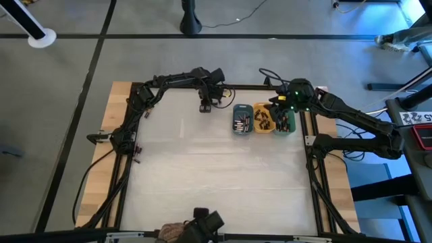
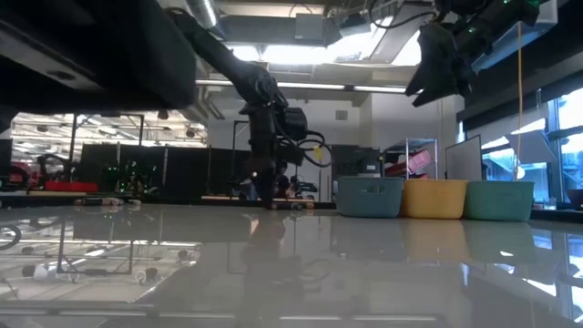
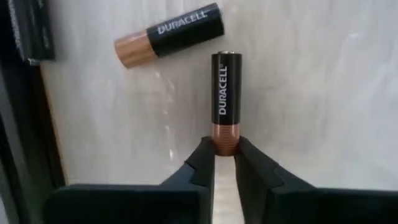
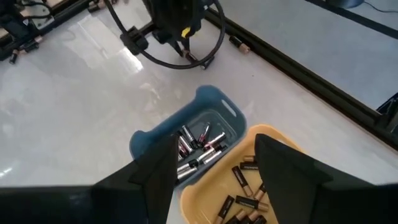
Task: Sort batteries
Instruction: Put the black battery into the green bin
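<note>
High view: you see the left hand (image 1: 206,105) at the far side of the worktop (image 1: 216,175), just left of three trays set in a row: the blue tray (image 1: 241,119), the yellow tray (image 1: 263,118) and the green tray (image 1: 284,122). The right hand (image 1: 283,111) hangs over the green and yellow trays. Batteries lie in the trays; the two loose ones under the left hand are too small to make out here.

Low view: the left hand (image 2: 269,187) is down at the worktop surface. The right hand (image 2: 439,64) is held high above the trays (image 2: 433,199).

Left wrist view: the left hand (image 3: 224,163) is clenched on the copper end of a black-and-copper battery (image 3: 225,102), which lies flat on the worktop. A second battery (image 3: 169,35) of the same make lies near it, apart from it and at an angle.

Right wrist view: the right hand (image 4: 214,165) is released, fingers (image 4: 152,168) spread and empty. Below it the blue tray (image 4: 186,134) holds silvery cells with reddish marks (image 4: 198,148); the yellow tray (image 4: 249,180) holds black-and-copper cells (image 4: 239,176).

Step in hand: pickup of a loose battery by the left hand. Judged next move: lift it clear of the worktop, carry it to the yellow tray, where the matching cells lie, and let go only once it is over the tray. The grip sits at one end only, so expect the battery to pivot; lift slowly.
</note>
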You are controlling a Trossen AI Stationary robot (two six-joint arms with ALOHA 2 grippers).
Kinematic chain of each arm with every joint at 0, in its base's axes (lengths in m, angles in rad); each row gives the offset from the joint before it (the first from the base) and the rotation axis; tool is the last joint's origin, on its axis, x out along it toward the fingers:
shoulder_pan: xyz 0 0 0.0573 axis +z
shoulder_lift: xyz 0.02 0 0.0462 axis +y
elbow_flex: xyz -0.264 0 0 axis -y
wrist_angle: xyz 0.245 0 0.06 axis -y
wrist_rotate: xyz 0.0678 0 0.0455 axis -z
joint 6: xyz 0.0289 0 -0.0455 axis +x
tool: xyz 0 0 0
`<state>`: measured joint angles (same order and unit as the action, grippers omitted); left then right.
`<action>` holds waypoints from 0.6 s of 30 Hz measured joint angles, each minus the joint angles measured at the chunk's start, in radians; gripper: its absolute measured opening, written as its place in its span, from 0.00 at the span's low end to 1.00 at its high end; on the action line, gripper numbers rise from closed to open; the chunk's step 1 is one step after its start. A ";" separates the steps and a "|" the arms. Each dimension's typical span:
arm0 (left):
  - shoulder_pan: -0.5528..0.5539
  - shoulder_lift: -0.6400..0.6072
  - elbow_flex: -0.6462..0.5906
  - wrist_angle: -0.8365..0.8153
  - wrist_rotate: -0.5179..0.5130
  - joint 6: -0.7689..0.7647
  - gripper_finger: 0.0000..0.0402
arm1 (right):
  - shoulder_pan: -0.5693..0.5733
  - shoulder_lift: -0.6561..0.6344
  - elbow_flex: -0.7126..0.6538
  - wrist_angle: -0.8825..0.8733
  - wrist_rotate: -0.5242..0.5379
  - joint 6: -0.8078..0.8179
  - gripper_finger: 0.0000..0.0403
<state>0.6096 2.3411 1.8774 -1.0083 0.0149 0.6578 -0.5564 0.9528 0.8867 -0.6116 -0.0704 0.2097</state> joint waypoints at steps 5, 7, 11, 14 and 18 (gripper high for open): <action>-0.005 -0.027 -0.009 -0.026 0.065 -0.054 0.08 | 0.000 -0.016 0.000 0.004 0.030 -0.004 0.54; -0.013 -0.044 -0.012 -0.044 0.096 -0.063 0.08 | 0.000 -0.027 0.000 0.004 0.045 -0.005 0.54; -0.029 -0.100 -0.010 -0.073 0.177 -0.081 0.07 | 0.000 -0.055 0.000 0.004 0.053 -0.005 0.54; -0.046 -0.135 -0.009 -0.084 0.248 -0.118 0.07 | 0.001 -0.076 0.000 -0.018 0.053 -0.005 0.54; -0.107 -0.193 -0.007 0.030 0.302 -0.210 0.07 | 0.000 -0.110 0.000 -0.029 0.066 -0.005 0.54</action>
<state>0.5022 2.1481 1.8700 -0.9784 0.3169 0.4479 -0.5564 0.8433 0.8867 -0.6407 -0.0045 0.2044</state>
